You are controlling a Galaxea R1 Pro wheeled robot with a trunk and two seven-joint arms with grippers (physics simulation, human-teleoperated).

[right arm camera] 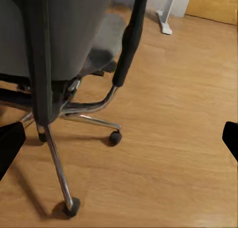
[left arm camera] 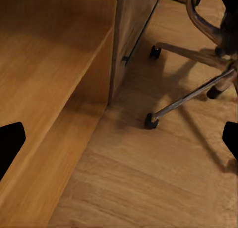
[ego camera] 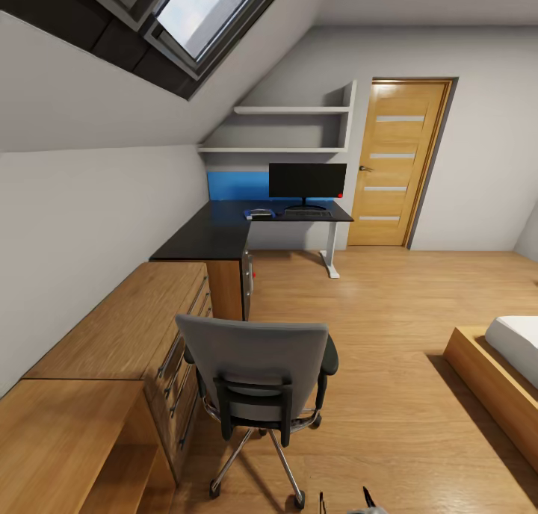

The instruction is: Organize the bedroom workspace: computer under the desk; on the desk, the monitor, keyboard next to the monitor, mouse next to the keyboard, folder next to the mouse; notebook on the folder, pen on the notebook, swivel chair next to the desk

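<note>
While the chair (ego camera: 258, 372) stands on the wooden floor (ego camera: 388, 394) with its back to the camera, beside the low wooden cabinets (ego camera: 112, 335), the black table (ego camera: 224, 230) sits well apart in the far corner. The monitor (ego camera: 307, 180) stands at its far right edge, the keyboard (ego camera: 306, 213) just before it. Left fingers (left arm camera: 11, 143) and right fingers (right arm camera: 10, 143) are spread, empty, above the floor.

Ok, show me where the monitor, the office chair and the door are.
monitor (ego camera: 307, 180), head view, middle of the black screen.
office chair (ego camera: 252, 364), head view, grey backrest seen from behind.
door (ego camera: 396, 163), head view, wooden panel between the glass strips.
</note>
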